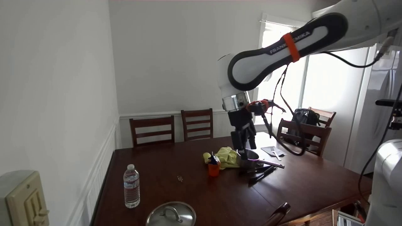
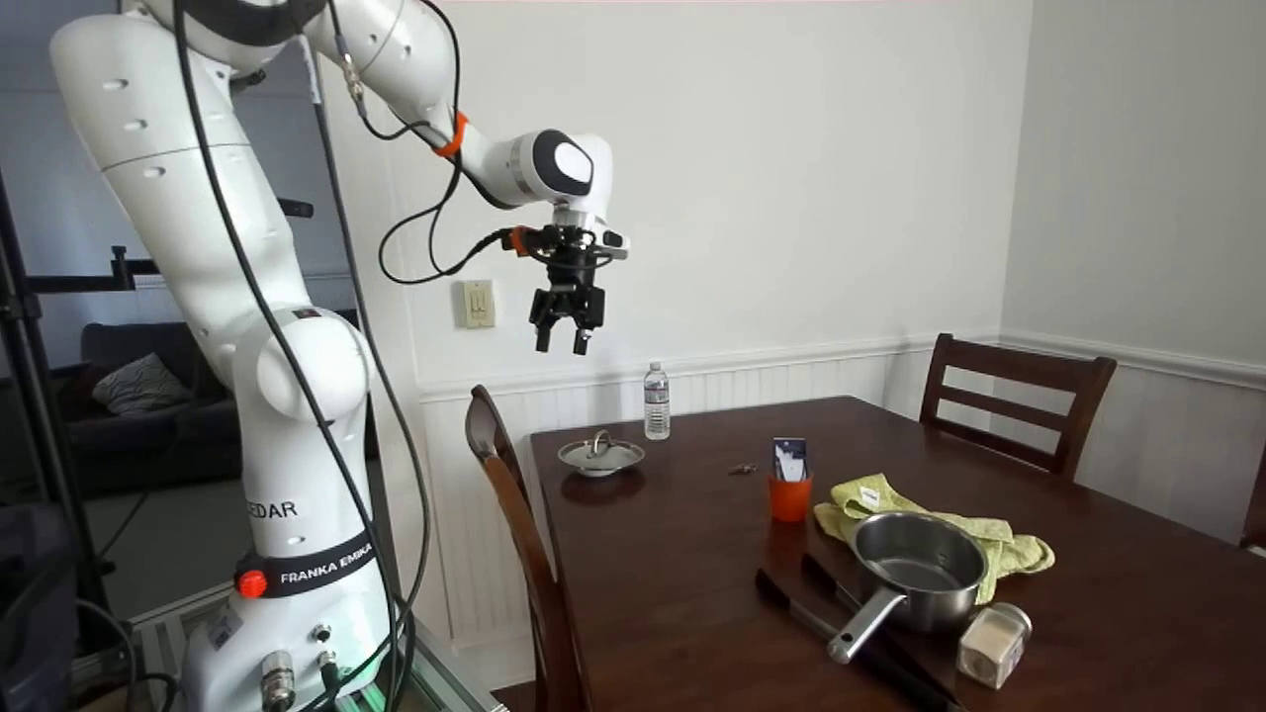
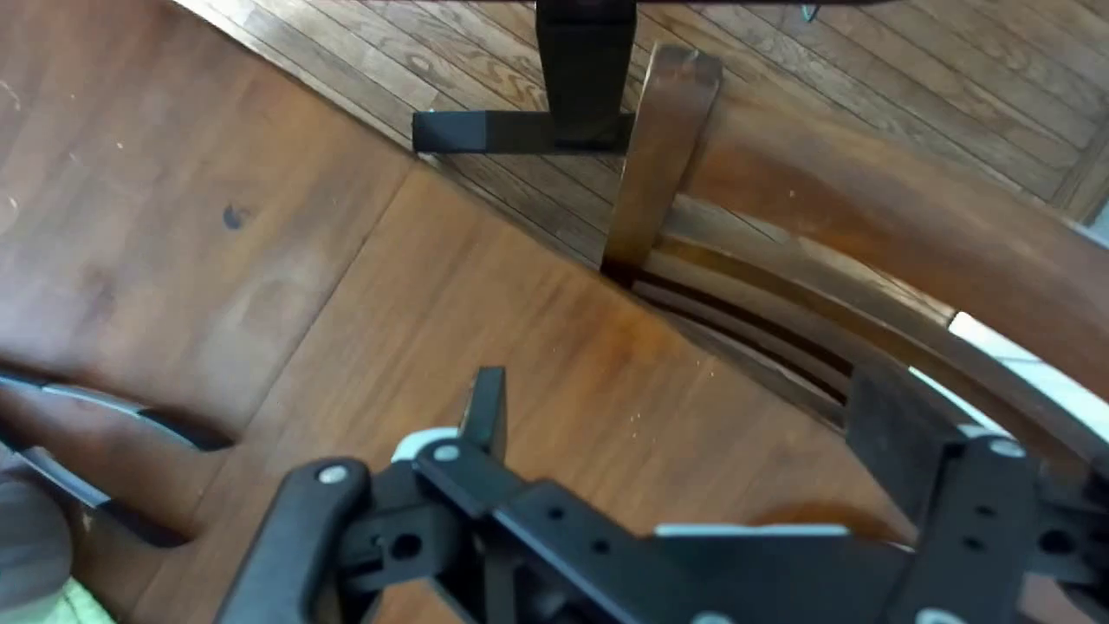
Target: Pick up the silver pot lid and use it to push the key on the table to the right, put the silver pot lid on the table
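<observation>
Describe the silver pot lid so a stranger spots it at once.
On the dark brown table, find the upright water bottle. In an exterior view, the silver pot lid lies just left of it. Unlike the deep metal saucepan, it is shallow, with one arched loop handle.

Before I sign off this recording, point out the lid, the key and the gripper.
Lid [image 1: 169, 217], in an exterior view: the dome, by the handle.
Key [image 1: 180, 178], in an exterior view: the middle; too small for detail.
Gripper [image 2: 562, 341], in an exterior view: midway between its fingertips.
</observation>
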Available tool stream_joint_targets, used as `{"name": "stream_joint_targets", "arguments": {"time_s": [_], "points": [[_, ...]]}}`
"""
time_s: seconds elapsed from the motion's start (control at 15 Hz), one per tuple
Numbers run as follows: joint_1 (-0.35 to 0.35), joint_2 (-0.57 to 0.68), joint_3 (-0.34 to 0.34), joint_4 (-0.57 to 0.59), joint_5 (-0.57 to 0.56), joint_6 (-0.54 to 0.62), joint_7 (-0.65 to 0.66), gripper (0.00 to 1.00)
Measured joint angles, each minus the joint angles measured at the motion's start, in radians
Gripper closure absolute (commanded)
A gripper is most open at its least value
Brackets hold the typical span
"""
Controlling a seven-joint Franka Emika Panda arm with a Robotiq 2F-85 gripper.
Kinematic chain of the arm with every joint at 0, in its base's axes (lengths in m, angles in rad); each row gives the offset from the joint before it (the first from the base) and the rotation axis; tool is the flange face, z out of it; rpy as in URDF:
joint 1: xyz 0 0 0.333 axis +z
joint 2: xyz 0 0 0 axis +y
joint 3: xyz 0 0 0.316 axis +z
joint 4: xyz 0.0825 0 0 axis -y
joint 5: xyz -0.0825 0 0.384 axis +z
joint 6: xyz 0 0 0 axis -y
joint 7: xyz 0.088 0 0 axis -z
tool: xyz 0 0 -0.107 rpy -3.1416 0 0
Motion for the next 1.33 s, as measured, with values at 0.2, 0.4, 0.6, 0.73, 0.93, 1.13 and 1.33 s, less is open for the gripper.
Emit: {"name": "stream_joint_targets", "arguments": {"time_s": [0.2, 0.4, 0.6, 0.73, 0.93, 1.13, 1.33], "points": [[0.036, 0.154, 0.038, 0.082, 0.000, 0.099, 0.018, 0.00], [0.115, 0.274, 0.106, 0.142, 0.001, 0.193, 0.109, 0.00], [0.177, 0.390, 0.135, 0.218, -0.003, 0.224, 0.212, 0.00], [0.179, 0.432, 0.134, 0.252, -0.006, 0.224, 0.223, 0.00], [0.177, 0.439, 0.121, 0.241, 0.008, 0.306, 0.222, 0.00], [0.170, 0.468, 0.097, 0.216, 0.012, 0.554, 0.211, 0.00], [0.168, 0.558, 0.083, 0.230, 0.019, 0.819, 0.169, 0.00]]}}
